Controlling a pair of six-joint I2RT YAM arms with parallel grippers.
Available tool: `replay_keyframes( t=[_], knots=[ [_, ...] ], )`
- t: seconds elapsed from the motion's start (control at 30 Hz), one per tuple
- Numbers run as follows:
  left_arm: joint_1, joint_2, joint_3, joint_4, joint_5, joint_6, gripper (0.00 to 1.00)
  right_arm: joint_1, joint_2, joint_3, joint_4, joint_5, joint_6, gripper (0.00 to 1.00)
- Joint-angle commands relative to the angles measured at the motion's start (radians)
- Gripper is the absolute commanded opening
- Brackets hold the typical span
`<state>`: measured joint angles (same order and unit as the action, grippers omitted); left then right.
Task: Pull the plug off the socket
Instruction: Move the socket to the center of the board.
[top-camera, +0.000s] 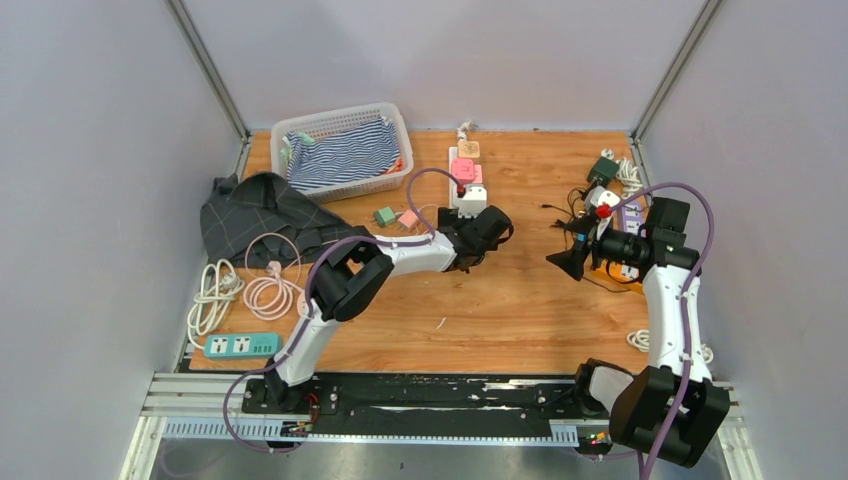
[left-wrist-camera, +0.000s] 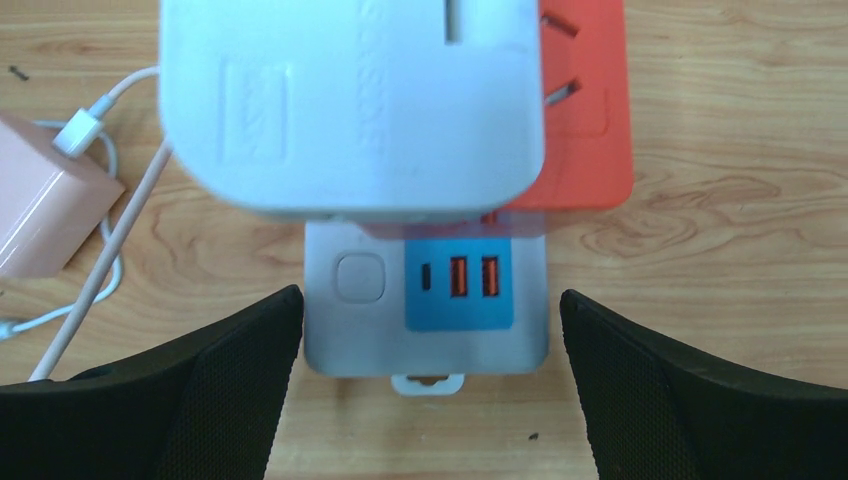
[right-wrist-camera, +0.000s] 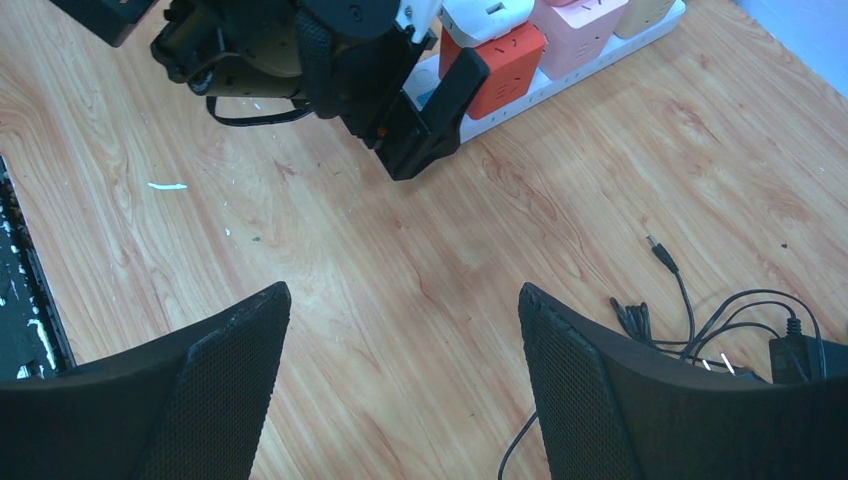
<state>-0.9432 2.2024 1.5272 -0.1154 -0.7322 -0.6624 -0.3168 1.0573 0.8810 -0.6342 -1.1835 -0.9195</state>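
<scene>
White plug (left-wrist-camera: 350, 100) is seated on grey power strip (left-wrist-camera: 345, 345), touching orange plug (left-wrist-camera: 590, 130); its embossed panel is too blurred to be read. Left gripper (left-wrist-camera: 427, 300) is held spread, empty, plug just ahead of fingertips. Right gripper (right-wrist-camera: 402, 290) is spread, empty, well apart.

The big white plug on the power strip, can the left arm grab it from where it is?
Probably yes. The white square plug sits just ahead of the left arm's open black fingers, with nothing between them. The orange-red cube sits close against it, so the fit may be tight on that side.
</scene>
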Motion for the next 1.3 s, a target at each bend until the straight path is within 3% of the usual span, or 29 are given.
replay_keyframes(
  t=[0.0, 0.37, 0.7, 0.97, 1.27],
  knots=[
    [0.013, 0.067, 0.082, -0.063, 0.037, -0.010, 1.00, -0.012, -0.003, 0.016, -0.038, -0.034, -0.025, 0.85],
    [0.035, 0.094, 0.092, -0.073, 0.046, -0.019, 0.99, -0.011, -0.002, 0.021, -0.053, -0.041, -0.038, 0.85],
    [0.029, 0.071, 0.059, -0.044, 0.065, 0.037, 0.65, -0.012, -0.002, 0.021, -0.056, -0.041, -0.043, 0.85],
    [-0.040, -0.063, -0.127, 0.061, 0.102, 0.151, 0.34, -0.012, -0.002, 0.019, -0.060, -0.042, -0.048, 0.85],
    [-0.086, -0.217, -0.385, 0.111, 0.464, 0.344, 0.19, -0.011, -0.003, 0.018, -0.065, -0.041, -0.053, 0.85]
  ],
)
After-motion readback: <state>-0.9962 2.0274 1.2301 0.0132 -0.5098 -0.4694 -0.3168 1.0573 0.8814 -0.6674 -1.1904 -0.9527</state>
